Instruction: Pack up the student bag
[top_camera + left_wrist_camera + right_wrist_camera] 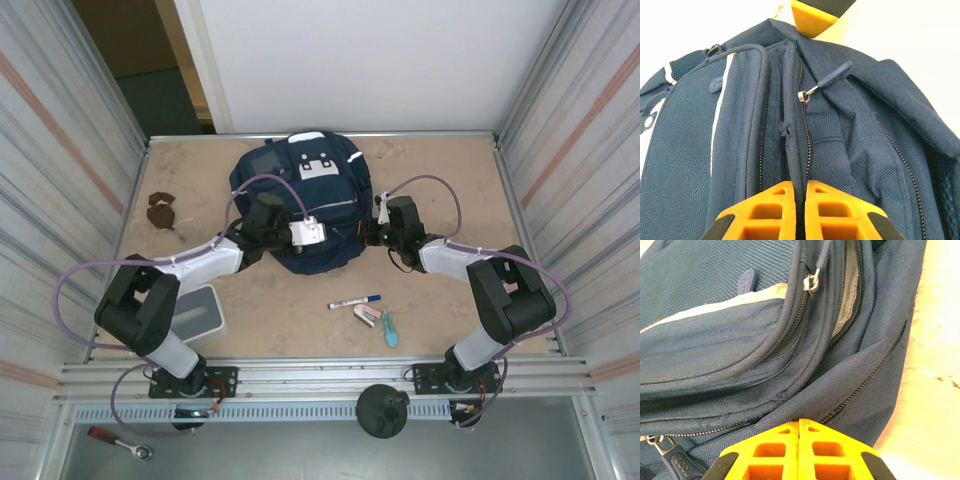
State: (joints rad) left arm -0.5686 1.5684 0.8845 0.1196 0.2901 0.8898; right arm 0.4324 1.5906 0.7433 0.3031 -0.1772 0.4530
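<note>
While the student bag (300,200) is lying flat on the far middle of the table (450,180) with its white patch facing up, both arms are reaching in at it from opposite sides.

Left gripper (800,200): resting over the near part of the bag. Its orange fingers (772,210) are pinching a raised ridge of navy piping, which is running up between them beside a zip track. A zip pull (832,77) is lying further along that track.

Right gripper (799,440): sitting at the bag's right edge, low against the fabric. Its fingers (765,455) are pressing flat together. Cannot tell whether any cloth is caught between them. A zip slider (811,282) is hanging on the curved track beyond.

Loose items are lying on the near part of the table, well apart from the bag: a marker (354,301), a small pink item (368,314) and a teal item (390,330) just beside it. A grey bin (200,312) is sitting near left, under the left arm. A brown object (160,210) is lying far left.
</note>
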